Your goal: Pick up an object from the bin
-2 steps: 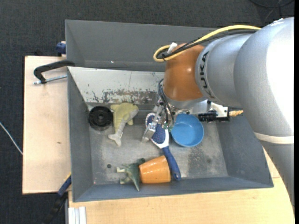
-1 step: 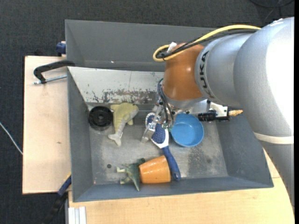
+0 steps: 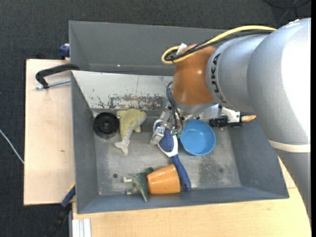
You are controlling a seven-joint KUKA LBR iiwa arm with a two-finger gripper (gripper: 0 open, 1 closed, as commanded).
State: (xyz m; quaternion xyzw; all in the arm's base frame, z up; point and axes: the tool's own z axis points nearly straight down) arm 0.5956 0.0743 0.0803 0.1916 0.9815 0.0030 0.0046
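- The thing under the gripper (image 3: pixel 164 128) is a blue plastic long-handled tool (image 3: pixel 169 144) with an oval head that shows pale flecks. It may be a brush or a scoop, but I can't make out which.
- The tool lies on the bin floor a little right of the middle. Its head points towards the back wall, and its handle slants down to the front, ending beside the orange plastic cup (image 3: pixel 164 180).
- Its head is just beside the round blue plastic bowl (image 3: pixel 200 138), which sits upright on its right.
- The big silver-grey arm (image 3: pixel 276 73) comes in from the right over the rim of the grey metal bin (image 3: pixel 123 48), with its wrist bent down into the bin.
- A rounded orange cover (image 3: pixel 195 83) sits on the wrist, and a yellow cable (image 3: pixel 237 31) loops over the top of it.
- The gripper hangs from that wrist with its metal tip right at the tool's head. The shiny parts run together there, so I cannot tell whether it is open or closed, or whether it has hold of anything.
- The wrist hides the floor behind the bowl, and part of the bowl's far rim is covered too.
- The orange cup lies on its side at the front wall, with a dark green plastic toy (image 3: pixel 139 182) touching its narrow end.
- Well to the left, a pale yellow fish-shaped toy (image 3: pixel 129 124) lies beside a black round ribbed disc (image 3: pixel 105 124).
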